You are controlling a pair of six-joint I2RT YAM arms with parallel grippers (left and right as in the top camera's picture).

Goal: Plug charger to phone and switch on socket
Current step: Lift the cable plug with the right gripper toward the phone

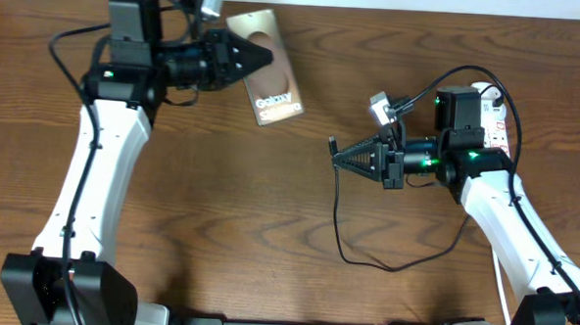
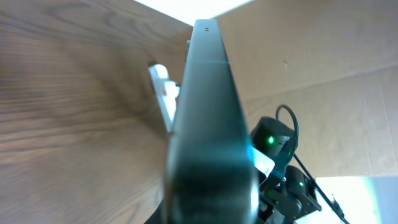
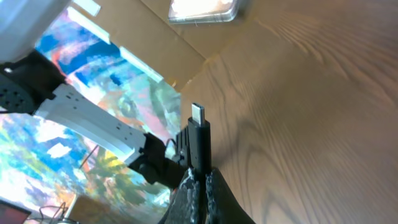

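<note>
The phone (image 1: 278, 89), bronze with white "Galaxy" lettering, is held at its upper left edge by my left gripper (image 1: 263, 56), which is shut on it. In the left wrist view the phone (image 2: 208, 112) shows edge-on, running away from the jaws. My right gripper (image 1: 335, 155) is shut on the charger's black plug (image 3: 199, 140), whose metal tip points out past the fingers (image 3: 200, 180) toward the phone (image 3: 202, 9). The thin black cable (image 1: 341, 233) loops down over the table. The gap between plug and phone is about a hand's width. The white socket (image 1: 495, 118) lies at the far right, partly hidden by the right arm.
The brown wooden table (image 1: 219, 208) carries everything. The socket also shows in the left wrist view (image 2: 163, 93) with red marks. Thick black robot cables arc over the right arm (image 1: 461, 72). A cardboard wall (image 2: 323, 56) stands behind the table.
</note>
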